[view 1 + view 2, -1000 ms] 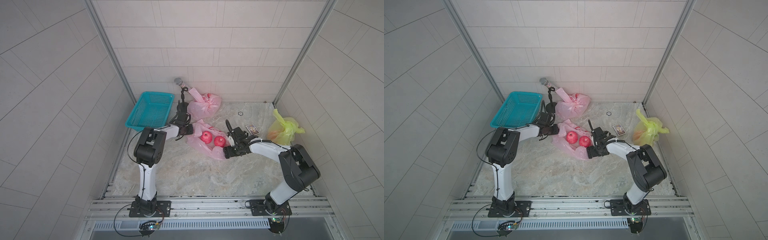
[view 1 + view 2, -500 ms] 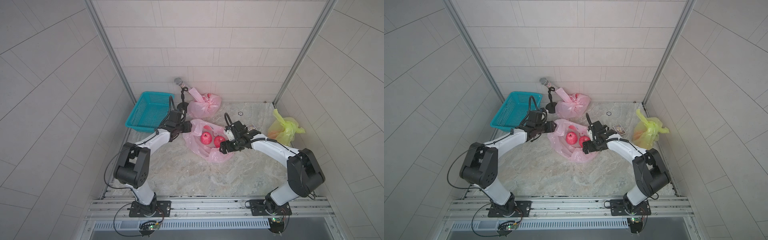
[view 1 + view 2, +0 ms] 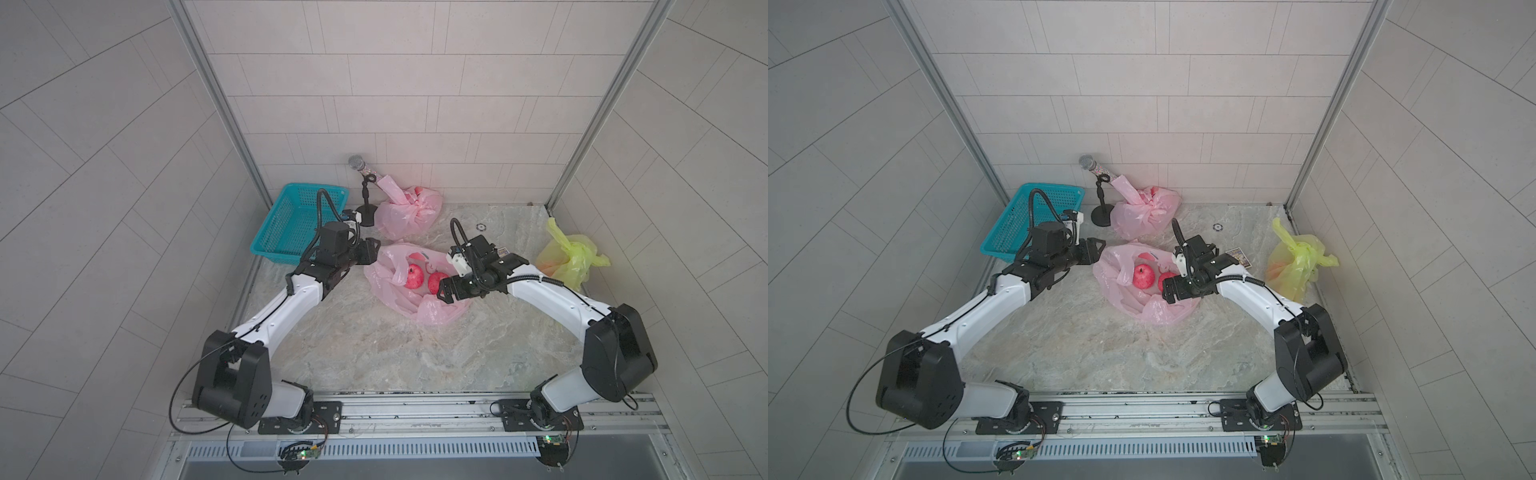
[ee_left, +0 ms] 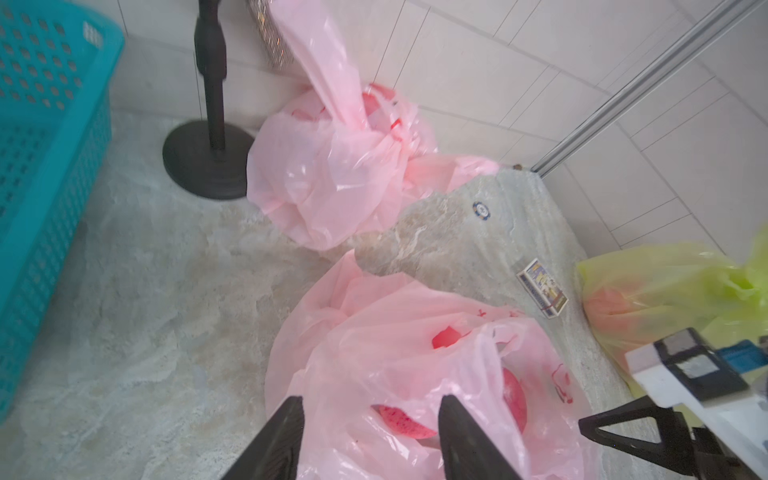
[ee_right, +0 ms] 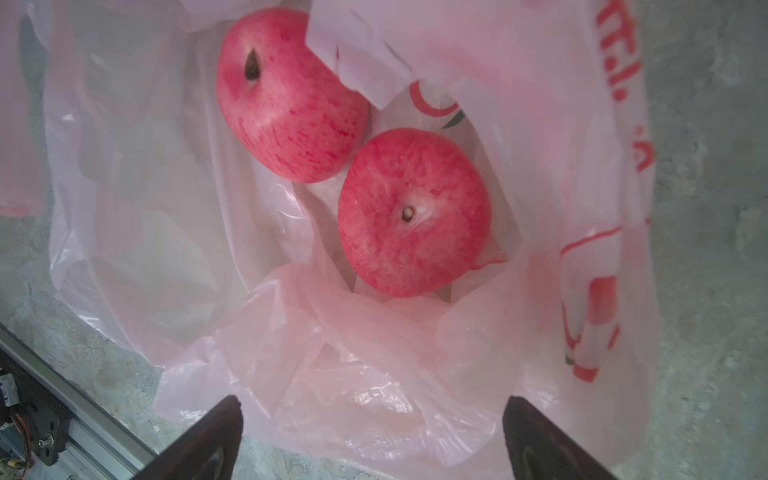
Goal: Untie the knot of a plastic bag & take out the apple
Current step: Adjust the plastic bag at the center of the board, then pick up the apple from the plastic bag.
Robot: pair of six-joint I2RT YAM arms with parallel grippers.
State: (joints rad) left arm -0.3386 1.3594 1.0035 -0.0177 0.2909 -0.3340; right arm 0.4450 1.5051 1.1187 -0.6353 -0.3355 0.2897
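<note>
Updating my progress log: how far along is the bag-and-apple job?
Done: the middle pink bag lies untied and open, two apples exposed. In hand: the right gripper, fingers wide apart, hovers over the apples, holding nothing. Remaining: grasp an apple and lift it out.

Open pink bag [image 4: 415,328], apples [image 4: 399,420] inside, at spread left fingers [image 4: 279,440].

pale grey tiled back wall [image 3: 395,104], matching tiled side walls [image 3: 95,174] angling in, metal corner posts [image 3: 217,95] rising from the rear corners, beige marble-veined floor [image 3: 374,353], aluminium rail [image 3: 415,409] along the front edge, slotted grille [image 3: 415,448] below it, soft even light throughout
</note>
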